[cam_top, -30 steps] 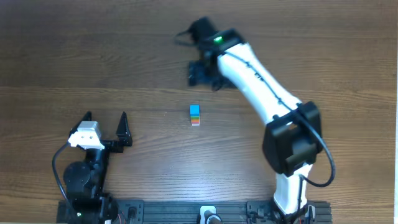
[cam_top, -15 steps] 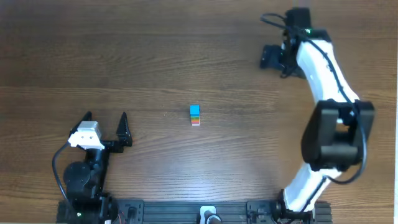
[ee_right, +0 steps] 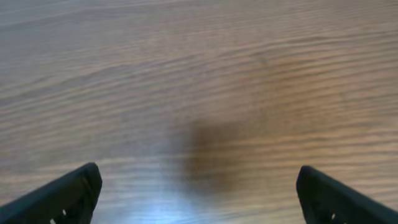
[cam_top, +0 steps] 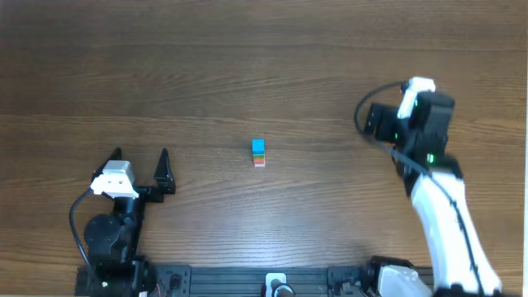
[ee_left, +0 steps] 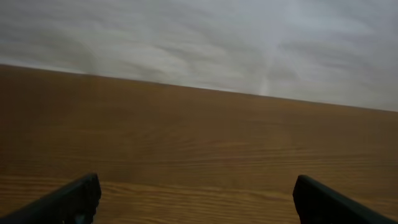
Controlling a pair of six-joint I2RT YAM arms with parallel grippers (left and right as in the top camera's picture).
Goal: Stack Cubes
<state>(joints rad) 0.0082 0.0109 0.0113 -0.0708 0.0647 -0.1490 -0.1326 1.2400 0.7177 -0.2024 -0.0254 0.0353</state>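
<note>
Cubes (cam_top: 259, 152) stand stacked between left claw (cam_top: 139, 153) and right claw (ee_right: 198, 177), both spread and well apart

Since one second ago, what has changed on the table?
The right gripper, open and empty, swung from beyond the cube stack out to the right, then back toward its base. Nothing was taken or released. The cube stack and the open left gripper stayed in place.
</note>
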